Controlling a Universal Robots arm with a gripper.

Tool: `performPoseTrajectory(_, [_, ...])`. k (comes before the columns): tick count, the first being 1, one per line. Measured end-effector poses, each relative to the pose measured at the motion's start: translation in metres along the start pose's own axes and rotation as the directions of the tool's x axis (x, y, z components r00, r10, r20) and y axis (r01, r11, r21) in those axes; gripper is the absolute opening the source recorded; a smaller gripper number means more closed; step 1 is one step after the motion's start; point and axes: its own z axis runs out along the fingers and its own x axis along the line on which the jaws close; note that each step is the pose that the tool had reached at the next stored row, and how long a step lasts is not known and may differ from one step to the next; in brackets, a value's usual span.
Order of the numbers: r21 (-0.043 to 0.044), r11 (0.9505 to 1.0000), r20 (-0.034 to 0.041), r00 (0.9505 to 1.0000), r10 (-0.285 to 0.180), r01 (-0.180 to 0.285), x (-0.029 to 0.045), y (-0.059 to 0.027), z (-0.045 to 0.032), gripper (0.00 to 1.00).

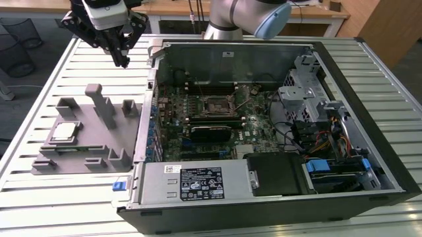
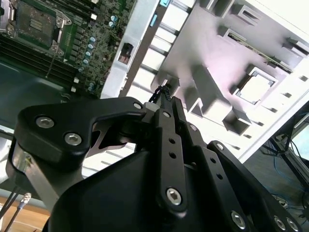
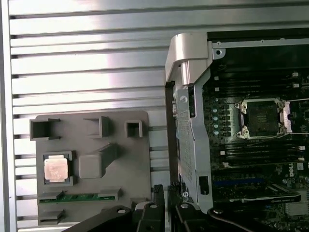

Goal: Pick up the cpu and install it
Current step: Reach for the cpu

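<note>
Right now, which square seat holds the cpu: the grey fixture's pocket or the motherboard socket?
The grey fixture's pocket: the silvery cpu lies in it. The motherboard socket is empty.

No text, number or sign can be made out: a large black label (image 1: 201, 181) crowded with small marks and a smaller white sticker (image 1: 173, 168) are seen on the grey power supply (image 1: 158, 190) in the exterior view, but their print cannot be read.
</note>
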Motion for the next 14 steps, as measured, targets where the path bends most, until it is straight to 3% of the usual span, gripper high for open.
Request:
performPoseTrajectory(11, [0.0001,1.0000,-0.0013,1.0000,0.000,0.000,0.0181,-0.0014,0.0001,0.18])
performPoseTrajectory(13, [0.0002,1.0000,-0.0025,1.0000,0.000,0.000,0.0216,-0.0017,0.0001,0.16])
performPoseTrajectory(14, [0.0002,1.0000,-0.0030,1.0000,0.000,0.000,0.0232,-0.0018,0.0001,0.11])
